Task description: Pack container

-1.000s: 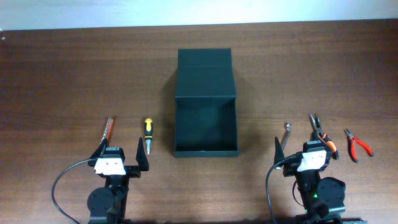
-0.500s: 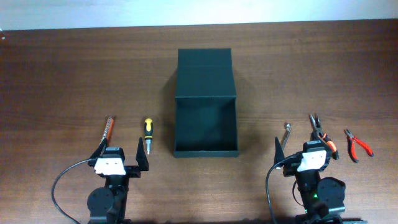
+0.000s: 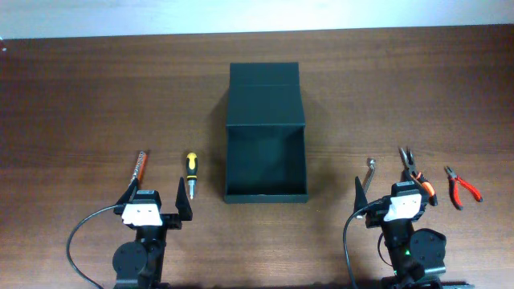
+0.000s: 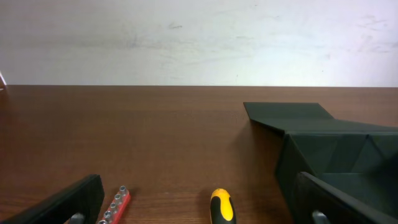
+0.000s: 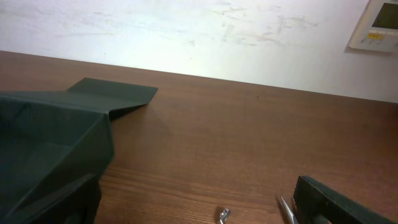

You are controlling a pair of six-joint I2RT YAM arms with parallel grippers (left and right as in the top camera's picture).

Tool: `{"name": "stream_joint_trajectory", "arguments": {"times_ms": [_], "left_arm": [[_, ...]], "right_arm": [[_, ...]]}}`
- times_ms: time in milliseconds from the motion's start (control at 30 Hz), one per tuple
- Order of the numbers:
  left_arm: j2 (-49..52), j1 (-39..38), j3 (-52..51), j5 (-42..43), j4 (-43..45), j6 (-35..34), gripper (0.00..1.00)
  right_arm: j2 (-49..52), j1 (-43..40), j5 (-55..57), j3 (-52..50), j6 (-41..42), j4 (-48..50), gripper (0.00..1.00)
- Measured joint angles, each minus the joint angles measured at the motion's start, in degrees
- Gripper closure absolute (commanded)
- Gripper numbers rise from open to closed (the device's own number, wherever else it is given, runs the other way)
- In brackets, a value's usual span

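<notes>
The container (image 3: 266, 197), a dark green-black box, lies at the table's centre with its flap lid (image 3: 264, 95) folded back; its inside shows nothing in it. It fills the right of the left wrist view (image 4: 336, 149) and the left of the right wrist view (image 5: 56, 137). My left gripper (image 3: 156, 195) stands open near the front edge, left of the box, with nothing between its fingers (image 4: 68, 202). The right gripper (image 3: 391, 193) is open too, to the box's right, holding nothing.
A yellow-black screwdriver (image 3: 191, 174) and a red bit holder (image 3: 140, 166) lie just ahead of the left gripper. Ahead of the right gripper are a silver wrench (image 3: 369, 172), orange-handled pliers (image 3: 415, 172) and red-handled pliers (image 3: 461, 186).
</notes>
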Motion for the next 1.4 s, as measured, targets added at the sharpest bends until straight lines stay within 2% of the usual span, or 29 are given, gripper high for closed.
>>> {"name": "stream_joint_trajectory", "arguments": {"times_ms": [167,300,433,533,733,767,800,1000,1067,1167,1400], "left_arm": [[0.00,0.00,0.00,0.28,0.00,0.00,0.01],[0.09,0.00,0.63,1.20,-0.92,-1.16,0.01],[3.17,0.00,5.75,1.75,-6.25,-2.03,0.01],[9.07,0.00,12.72,1.97,-10.62,-2.34,0.01],[28.72,0.00,32.30,2.10,-22.86,-2.36,0.01],[32.24,0.00,37.55,2.14,-27.47,-2.36,0.01],[35.26,0.00,38.69,2.14,-27.93,-2.36,0.01],[54.27,0.00,58.05,2.14,-48.24,-2.36,0.01],[58.18,0.00,61.66,2.14,-51.80,-2.34,0.01],[62.58,0.00,64.06,2.14,-54.18,-2.36,0.01],[66.69,0.00,64.24,2.14,-55.39,-2.36,0.01]], "right_arm": [[0.00,0.00,0.00,0.00,0.72,0.04,0.01],[0.00,0.00,0.00,-0.04,5.66,1.53,0.01],[1.16,0.00,0.00,1.51,10.69,0.55,0.01],[5.46,0.00,-0.02,7.17,12.61,-2.93,0.01],[23.45,0.00,-0.52,28.28,14.14,-19.50,0.01],[29.24,-0.02,-0.46,35.76,14.23,-27.52,0.01],[31.34,-0.02,-0.46,38.14,14.23,-29.31,0.01],[53.22,-0.04,-0.46,66.58,14.27,-60.43,0.01],[58.84,-0.04,-0.42,72.57,14.32,-68.43,0.01],[66.64,-0.04,-0.44,76.85,14.38,-72.89,0.01],[80.63,-0.68,-0.46,76.85,14.40,-71.21,0.01]]}}
